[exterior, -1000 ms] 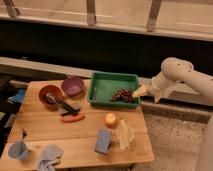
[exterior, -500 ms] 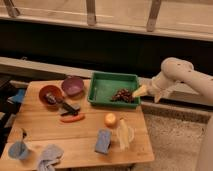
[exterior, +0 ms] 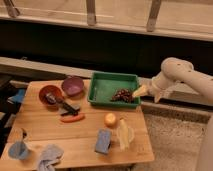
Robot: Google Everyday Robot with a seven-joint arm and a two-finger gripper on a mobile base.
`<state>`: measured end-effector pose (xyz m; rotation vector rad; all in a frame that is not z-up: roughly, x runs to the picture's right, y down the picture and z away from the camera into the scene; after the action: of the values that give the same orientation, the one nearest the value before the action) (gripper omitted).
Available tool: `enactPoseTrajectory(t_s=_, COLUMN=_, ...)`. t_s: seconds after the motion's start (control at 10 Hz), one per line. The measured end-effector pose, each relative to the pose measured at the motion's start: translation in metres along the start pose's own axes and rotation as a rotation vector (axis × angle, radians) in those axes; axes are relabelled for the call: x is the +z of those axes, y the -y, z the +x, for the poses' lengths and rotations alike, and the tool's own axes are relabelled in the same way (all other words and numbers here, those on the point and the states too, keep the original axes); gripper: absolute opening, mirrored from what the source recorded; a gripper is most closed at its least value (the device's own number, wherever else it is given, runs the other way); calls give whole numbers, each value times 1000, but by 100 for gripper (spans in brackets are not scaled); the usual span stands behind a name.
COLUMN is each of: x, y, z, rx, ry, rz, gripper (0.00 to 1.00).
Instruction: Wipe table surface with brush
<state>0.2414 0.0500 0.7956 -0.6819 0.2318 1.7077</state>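
Note:
The wooden table (exterior: 60,135) fills the lower left. A long black-handled tool (exterior: 62,104), possibly the brush, lies from the red bowl (exterior: 49,92) onto the table. My gripper (exterior: 140,91), at the end of the white arm (exterior: 175,75), reaches over the right rim of the green tray (exterior: 105,85). It is to the right of a dark brown clump (exterior: 122,95) lying in the tray. I cannot tell whether it touches the clump.
A purple bowl (exterior: 73,85) stands behind the red one. A red-orange stick (exterior: 72,118), an orange ball (exterior: 110,119), a blue sponge (exterior: 103,141), a pale yellow object (exterior: 124,134), a blue cup (exterior: 17,149) and a grey cloth (exterior: 48,155) lie on the table.

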Motion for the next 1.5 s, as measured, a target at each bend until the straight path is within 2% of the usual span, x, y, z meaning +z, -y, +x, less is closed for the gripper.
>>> enactPoseTrajectory(t_s=0.2, x=-2, y=-7, z=0, rx=-39, ry=-9, rz=1, gripper=80)
enactPoseTrajectory(t_s=0.4, x=3, y=-35, z=-4, rx=-121, ry=-32, rz=-4, gripper=80)
enactPoseTrajectory(t_s=0.6, x=16, y=-85, z=-9, rx=-222, ry=-55, rz=-3, gripper=80)
enactPoseTrajectory(t_s=0.8, x=27, y=-140, z=-11, rx=-333, ry=-55, rz=12, gripper=80)
enactPoseTrajectory(t_s=1.0, x=29, y=-196, z=-7, rx=-443, ry=-14, rz=35, gripper=80)
enactPoseTrajectory(t_s=1.2, x=21, y=-244, z=11, rx=-548, ry=61, rz=55, gripper=80)
enactPoseTrajectory(t_s=1.3, x=18, y=-256, z=18, rx=-581, ry=86, rz=64, gripper=80)
enactPoseTrajectory(t_s=1.5, x=17, y=-263, z=21, rx=-597, ry=98, rz=64, gripper=80)
